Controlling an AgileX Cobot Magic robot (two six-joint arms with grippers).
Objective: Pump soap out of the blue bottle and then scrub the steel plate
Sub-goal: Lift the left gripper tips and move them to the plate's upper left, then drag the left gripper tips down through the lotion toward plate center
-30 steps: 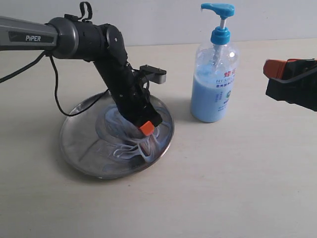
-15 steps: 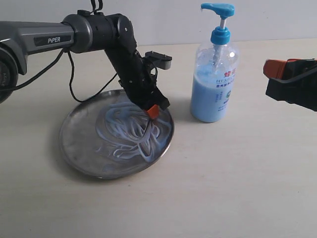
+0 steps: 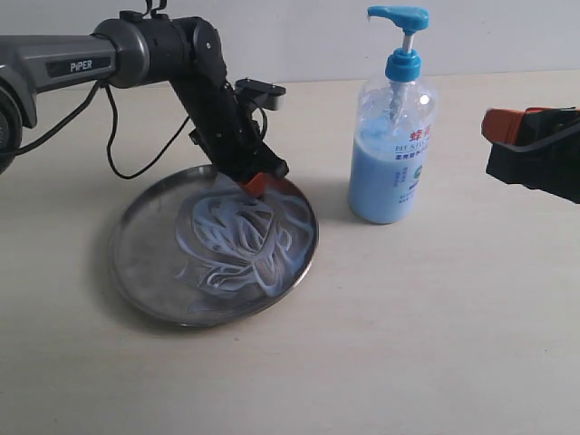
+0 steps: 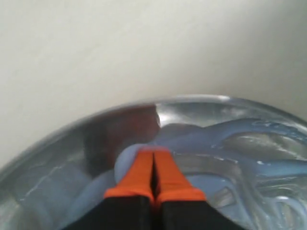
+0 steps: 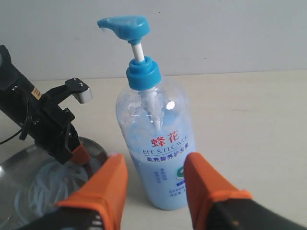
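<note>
The steel plate (image 3: 127,272) lies left of centre, its middle smeared with swirls of pale blue soap (image 3: 236,237). My left gripper (image 3: 256,184) is shut, its orange tips down in the soap near the plate's far rim (image 4: 192,99). In the left wrist view the fingertips (image 4: 144,167) press together with nothing between them, over the soap (image 4: 240,139). The blue bottle (image 3: 391,163) stands upright just right of the plate. My right gripper (image 3: 509,127) hovers open at the right edge, well clear of the bottle (image 5: 156,139), which shows beyond its orange fingers (image 5: 111,179).
The left arm's black cable (image 3: 136,172) loops down to the table beside the plate. Bare beige tabletop (image 3: 408,344) spreads in front of the plate and the bottle. A pale wall (image 3: 317,36) runs behind.
My left gripper has swept from the plate's right part up to its far rim, dragging the soap into new swirls. The right gripper and the bottle have stayed put.
</note>
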